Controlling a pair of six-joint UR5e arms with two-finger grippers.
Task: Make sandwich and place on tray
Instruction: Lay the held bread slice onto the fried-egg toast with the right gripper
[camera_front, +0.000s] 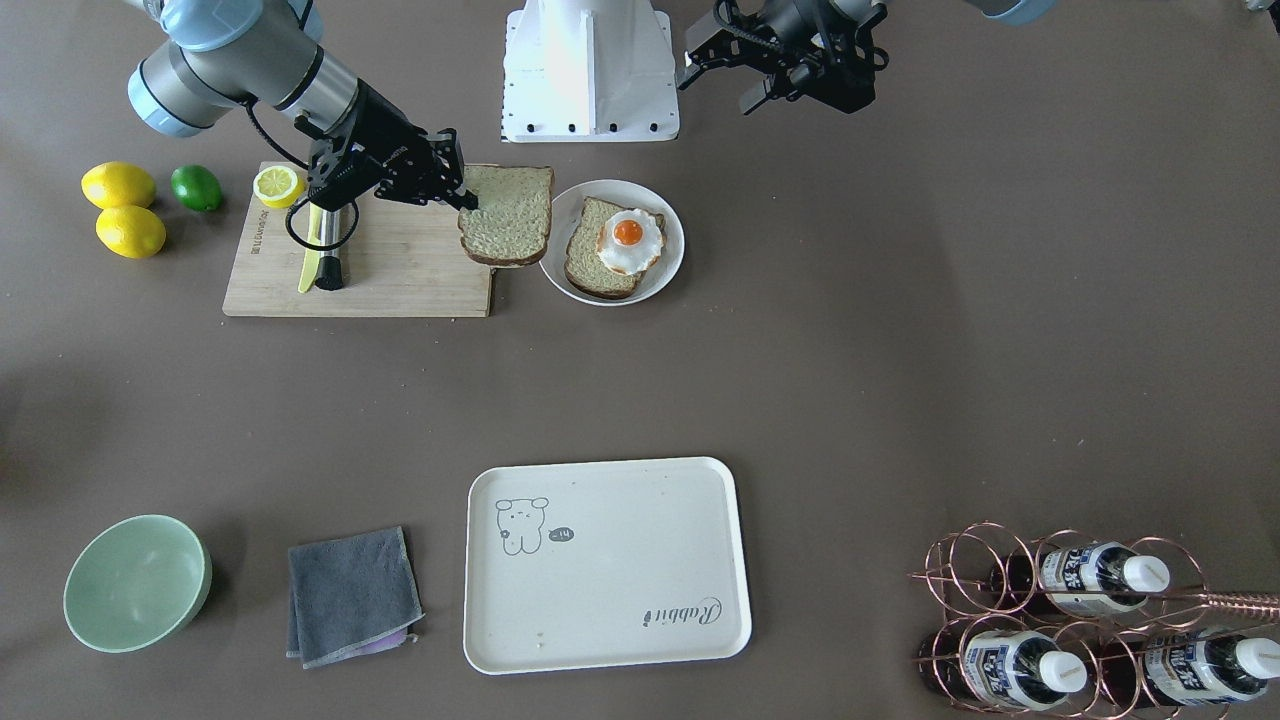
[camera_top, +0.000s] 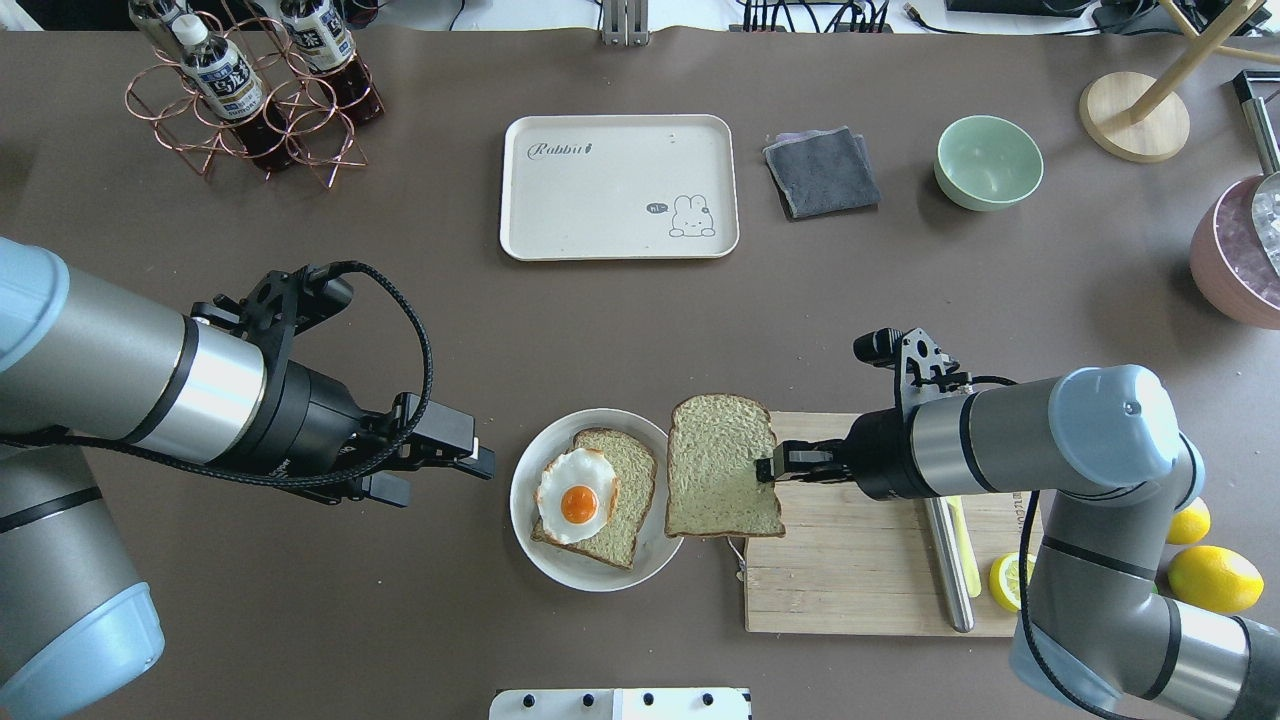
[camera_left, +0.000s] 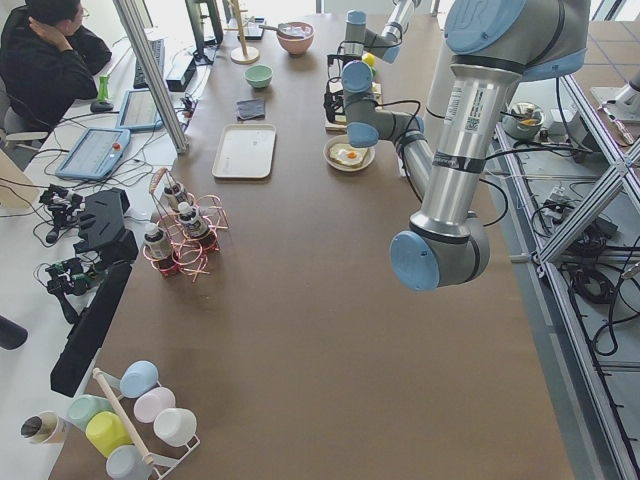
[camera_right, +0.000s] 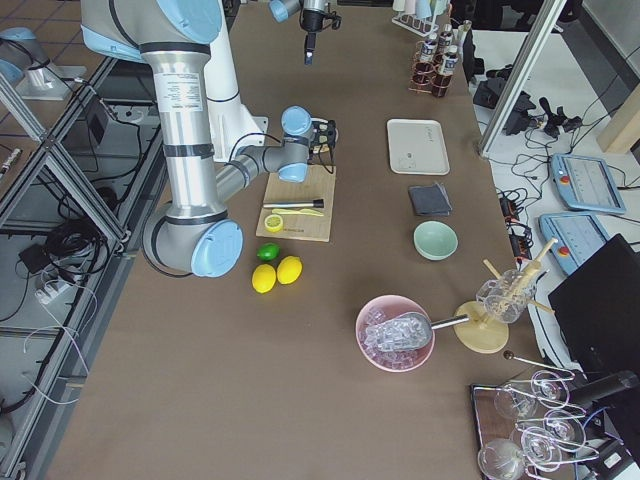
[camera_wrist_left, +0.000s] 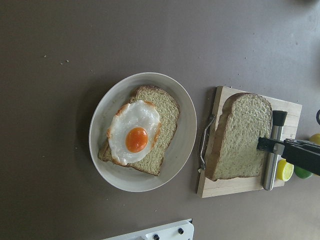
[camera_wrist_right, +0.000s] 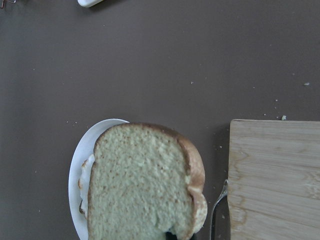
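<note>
right tool (camera_top: 765, 468) pinching speckled squarish bread slice (camera_top: 715, 470); left tool (camera_top: 460, 472) spread; egg-topped slice (camera_top: 628, 485) on round white plate (camera_top: 524, 525).

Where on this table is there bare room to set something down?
Bare: the cream-white rectangular tray, and the brown tabletop between it and the round white plate. Crowded: plate beside bamboo cutting board, where the right gripper holds a tan bread slice.
</note>
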